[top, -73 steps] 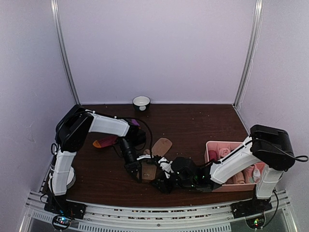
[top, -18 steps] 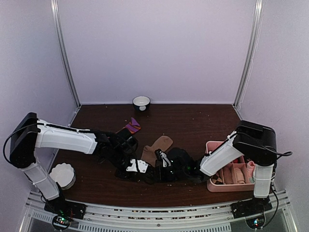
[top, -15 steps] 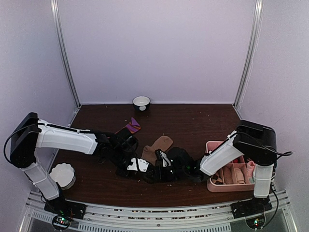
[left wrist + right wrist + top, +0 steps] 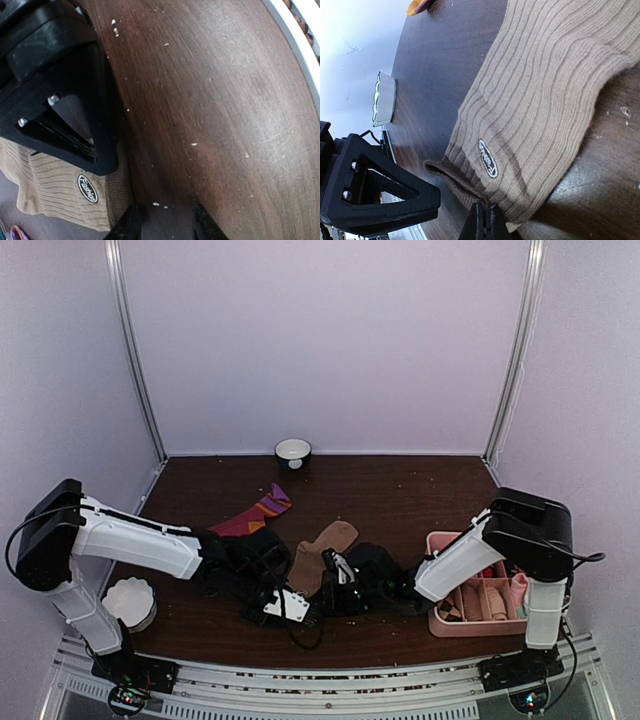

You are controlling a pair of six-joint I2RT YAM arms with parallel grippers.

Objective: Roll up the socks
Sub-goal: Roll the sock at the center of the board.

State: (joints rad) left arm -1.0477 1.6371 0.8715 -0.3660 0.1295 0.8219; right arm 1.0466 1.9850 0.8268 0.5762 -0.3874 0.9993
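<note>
Brown table [image 4: 430, 495], tan sock [image 4: 320, 545], lilac walls [image 4: 330, 340]

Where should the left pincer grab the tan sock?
Probably the ribbed cuff of the tan sock, at its free corner, coming in low from the left. The cuff lies flat on the table, the right pincer pinches its other side, and the open left pincer sits just beside it.

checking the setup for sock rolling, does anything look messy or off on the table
Pale specks are scattered over the dark table, like crumbs or lint. The tan sock is pinched at its cuff by the right gripper, apart from the red sock. Nothing looks damaged.
</note>
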